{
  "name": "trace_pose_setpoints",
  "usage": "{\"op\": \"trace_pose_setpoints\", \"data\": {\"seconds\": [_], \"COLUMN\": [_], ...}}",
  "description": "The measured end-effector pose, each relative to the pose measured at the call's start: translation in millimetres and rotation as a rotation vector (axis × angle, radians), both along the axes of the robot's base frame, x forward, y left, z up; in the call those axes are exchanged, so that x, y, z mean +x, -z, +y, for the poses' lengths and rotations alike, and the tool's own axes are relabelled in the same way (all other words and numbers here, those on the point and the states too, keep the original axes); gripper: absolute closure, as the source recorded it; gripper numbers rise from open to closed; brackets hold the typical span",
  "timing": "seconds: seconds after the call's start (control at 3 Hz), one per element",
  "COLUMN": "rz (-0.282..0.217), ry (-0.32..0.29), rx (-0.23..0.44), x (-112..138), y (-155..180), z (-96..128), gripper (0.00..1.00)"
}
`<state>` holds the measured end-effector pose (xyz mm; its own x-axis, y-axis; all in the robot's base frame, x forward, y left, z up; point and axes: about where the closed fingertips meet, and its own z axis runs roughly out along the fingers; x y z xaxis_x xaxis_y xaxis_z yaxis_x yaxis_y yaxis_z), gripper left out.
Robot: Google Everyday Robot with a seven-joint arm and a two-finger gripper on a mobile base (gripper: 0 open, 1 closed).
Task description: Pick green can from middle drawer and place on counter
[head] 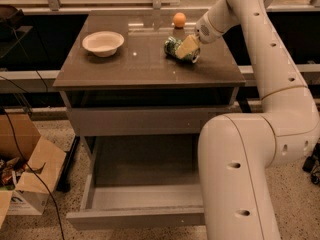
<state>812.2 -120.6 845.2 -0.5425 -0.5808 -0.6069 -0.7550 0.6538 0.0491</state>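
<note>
The green can [176,49] lies tilted on its side on the counter [140,71], right of centre and resting on the surface. My gripper [188,47] comes in from the right and is opening at the can, with one cream finger across its right end. The middle drawer [115,199] is pulled open below, and the part of its inside that shows is bare. Its low front panel [135,217] is nearest the camera. My arm hides the drawer's right part.
A white bowl [103,43] stands at the counter's left rear. An orange ball [179,19] sits at the back, just behind the can. My arm's large white links [240,174] fill the right foreground. A cardboard box [27,176] and cables lie on the floor at left.
</note>
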Motion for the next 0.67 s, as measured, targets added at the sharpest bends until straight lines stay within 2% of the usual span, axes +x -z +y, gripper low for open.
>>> {"op": "trace_pose_setpoints", "data": {"seconds": [0.33, 0.67], "rz": [0.008, 0.008], "ry": [0.013, 0.013], "rx": [0.017, 0.017], "x": [2.4, 2.4], "y": [4.4, 4.5], "z": [-0.2, -0.1], "gripper": [0.15, 0.00]}}
